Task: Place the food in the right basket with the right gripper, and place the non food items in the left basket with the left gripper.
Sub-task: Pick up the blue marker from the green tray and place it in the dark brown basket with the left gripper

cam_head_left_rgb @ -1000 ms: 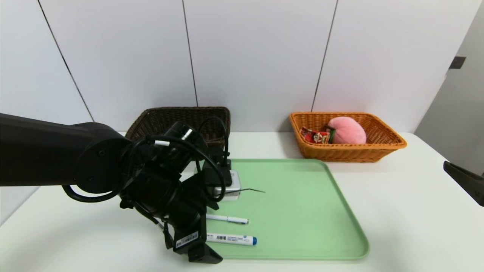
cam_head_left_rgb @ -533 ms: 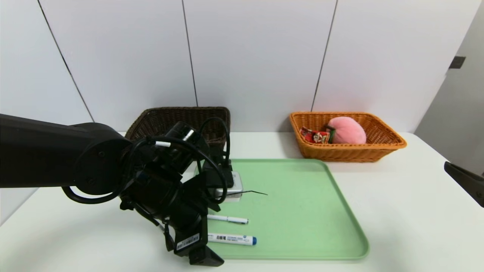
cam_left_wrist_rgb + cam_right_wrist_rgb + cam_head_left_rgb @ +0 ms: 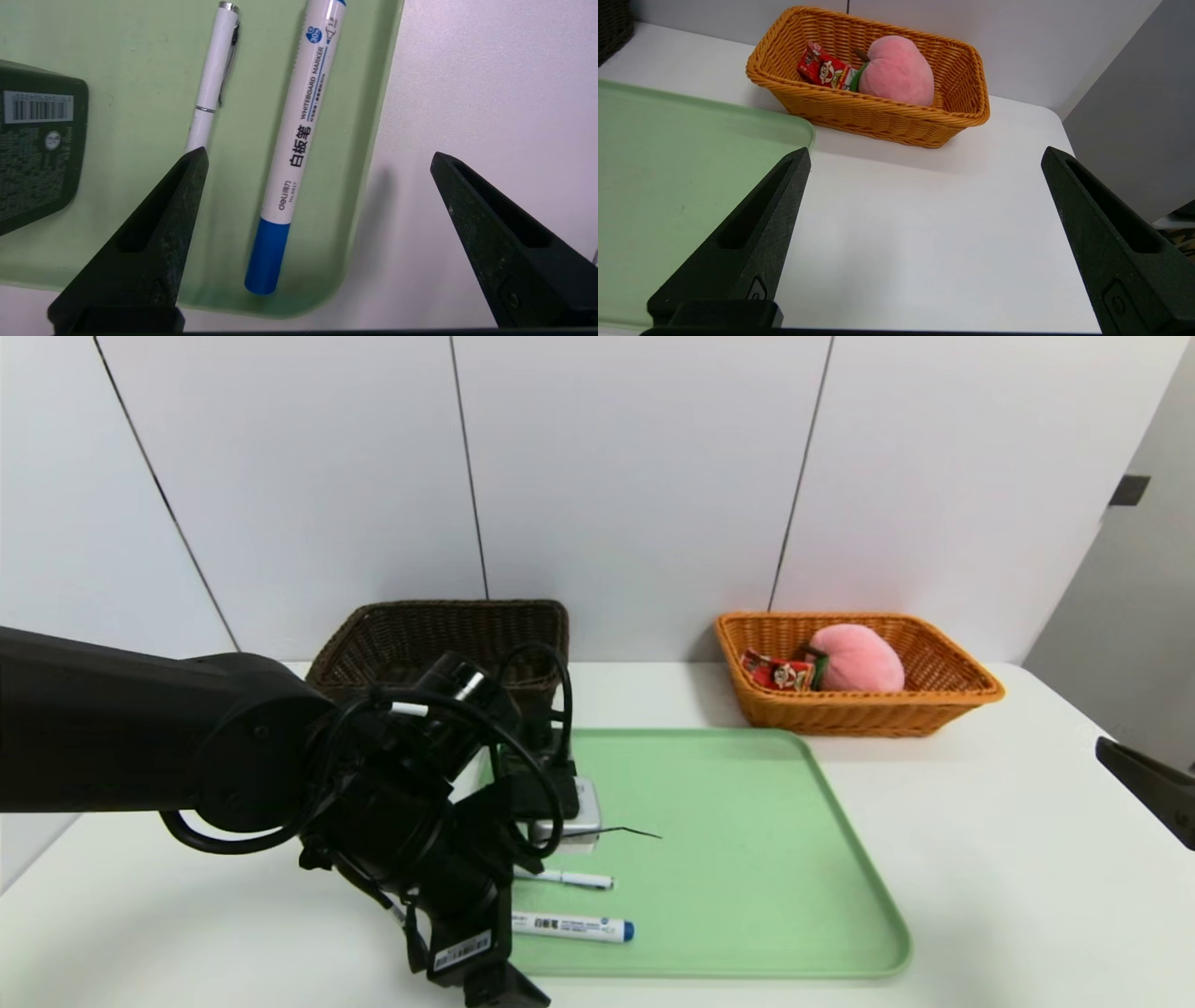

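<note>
Left gripper [image 3: 317, 158] jaws open over marker [image 3: 294, 154] on green tray [image 3: 747, 859]; right gripper [image 3: 924, 158] open, parked over table [image 3: 901, 242].

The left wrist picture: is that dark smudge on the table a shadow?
Yes. In the left wrist view a soft shadow falls on the white table beside the tray, below the open left end effector; the marker reads sharp. Head view: even light, faint shadows.

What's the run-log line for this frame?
left gripper: open, above whiteboard marker on green tray | right gripper: open, parked | brown basket: no items visible | orange basket: peach, snack pack
</note>
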`<state>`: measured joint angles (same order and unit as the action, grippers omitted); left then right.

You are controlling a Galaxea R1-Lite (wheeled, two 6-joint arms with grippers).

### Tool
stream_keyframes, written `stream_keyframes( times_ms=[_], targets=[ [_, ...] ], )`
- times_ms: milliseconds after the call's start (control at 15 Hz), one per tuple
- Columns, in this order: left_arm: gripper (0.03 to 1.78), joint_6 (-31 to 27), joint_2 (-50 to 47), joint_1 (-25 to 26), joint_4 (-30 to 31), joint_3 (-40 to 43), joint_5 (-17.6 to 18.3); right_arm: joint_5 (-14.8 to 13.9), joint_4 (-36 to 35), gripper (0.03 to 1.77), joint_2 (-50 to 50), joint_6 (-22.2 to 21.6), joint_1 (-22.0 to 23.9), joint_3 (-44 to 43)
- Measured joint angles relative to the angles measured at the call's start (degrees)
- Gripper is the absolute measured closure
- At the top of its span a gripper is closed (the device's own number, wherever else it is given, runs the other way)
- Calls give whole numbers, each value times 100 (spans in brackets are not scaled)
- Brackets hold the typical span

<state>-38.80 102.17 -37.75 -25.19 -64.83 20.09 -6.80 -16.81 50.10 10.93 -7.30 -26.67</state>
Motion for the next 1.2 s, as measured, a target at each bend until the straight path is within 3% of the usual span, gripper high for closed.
stream_keyframes(
  times_ms=[733, 1000, 1200],
  targets=[
    [12, 140, 26, -30, 7, 23, 61, -2, 2, 9, 0, 6, 0, 24],
    [12, 592, 26, -34, 7, -77, 176, -2, -2, 9, 0, 6, -5, 44],
    [12, 588, 59, -39, 9, -88, 173, -2, -13, 9, 0, 6, -5, 71]
  ],
)
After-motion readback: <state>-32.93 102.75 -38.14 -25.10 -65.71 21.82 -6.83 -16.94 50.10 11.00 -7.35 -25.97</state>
